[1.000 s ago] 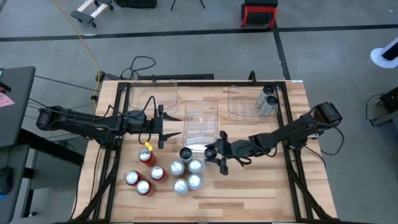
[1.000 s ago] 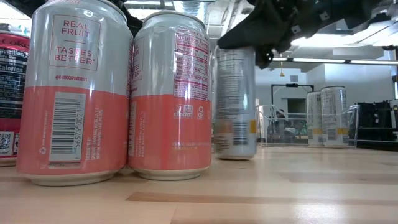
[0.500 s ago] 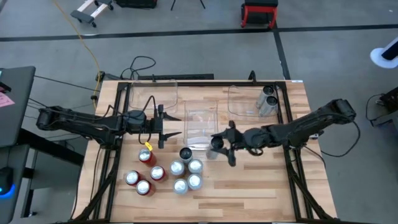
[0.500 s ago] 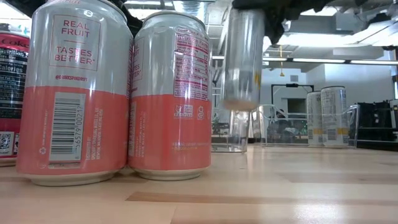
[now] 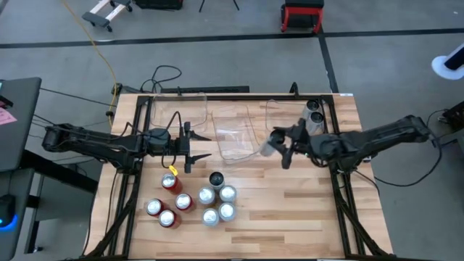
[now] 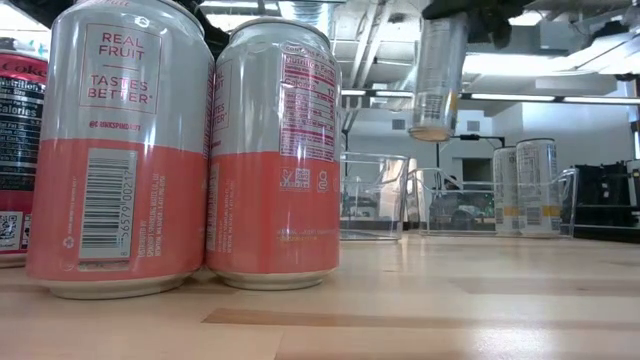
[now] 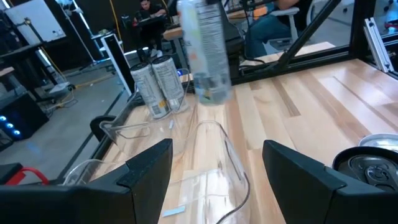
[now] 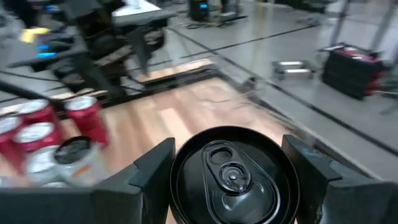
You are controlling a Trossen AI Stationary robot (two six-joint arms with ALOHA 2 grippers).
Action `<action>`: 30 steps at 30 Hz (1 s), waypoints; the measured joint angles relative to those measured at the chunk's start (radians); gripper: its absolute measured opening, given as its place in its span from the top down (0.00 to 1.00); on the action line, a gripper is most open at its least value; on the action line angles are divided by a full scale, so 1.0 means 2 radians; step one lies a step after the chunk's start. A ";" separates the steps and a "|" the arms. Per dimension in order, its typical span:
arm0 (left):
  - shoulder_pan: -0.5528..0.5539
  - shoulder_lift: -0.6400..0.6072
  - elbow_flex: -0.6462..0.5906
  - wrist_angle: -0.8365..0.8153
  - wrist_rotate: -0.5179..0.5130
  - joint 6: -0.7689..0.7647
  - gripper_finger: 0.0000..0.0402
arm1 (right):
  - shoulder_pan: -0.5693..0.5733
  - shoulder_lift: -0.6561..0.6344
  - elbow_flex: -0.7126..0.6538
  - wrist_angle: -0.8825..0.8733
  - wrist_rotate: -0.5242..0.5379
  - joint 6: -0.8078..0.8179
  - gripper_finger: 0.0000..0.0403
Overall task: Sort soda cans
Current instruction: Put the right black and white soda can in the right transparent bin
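Note:
My right gripper [image 5: 276, 147] is shut on a slim grey soda can [image 5: 267, 149] with a dark top [image 8: 231, 174]. It is high over the table, between the middle clear bin [image 5: 235, 138] and the right clear bin [image 5: 284, 125]. Two grey cans [image 5: 313, 116] stand in the right bin. Near the front, several red cans [image 5: 170, 209], several silver cans [image 5: 217, 204] and one dark-topped can [image 5: 216, 179] stand on their bases. My left gripper [image 5: 190, 148] waits open by the middle bin's left side, holding nothing. My right gripper pinches the grey can's side wall just below its top rim [image 8: 186, 163], one finger [image 8: 152, 171] on each side. The fingers reach in nearly level from the table's right. The can [image 6: 438, 65] hangs below them, about upright and lifted clear of the table.
A third clear bin [image 5: 181, 109] stands at the far left. Dark frame rails [image 5: 341, 181] run along the table's sides. Two pink-and-silver cans [image 6: 190, 150] fill the low view's near left. Bare wood [image 5: 290, 210] lies at the front right.
My right gripper has lifted the grey can off the table beside the can cluster. It has carried the can up and toward the far right, and it has levelled out as it rose. The can now hangs well clear of the table, and the other cans have stayed put.

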 joint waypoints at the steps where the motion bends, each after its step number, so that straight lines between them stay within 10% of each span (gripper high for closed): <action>1: 0.000 0.000 0.000 0.000 0.000 -0.001 0.38 | 0.000 -0.005 0.000 -0.010 0.017 0.000 0.40; 11: 0.000 0.000 0.000 0.007 0.000 -0.003 0.38 | -0.083 -0.013 0.000 -0.119 0.146 0.048 0.40; 30: 0.000 0.000 0.000 0.017 0.000 -0.003 0.38 | -0.245 -0.013 -0.109 -0.033 0.109 0.074 0.40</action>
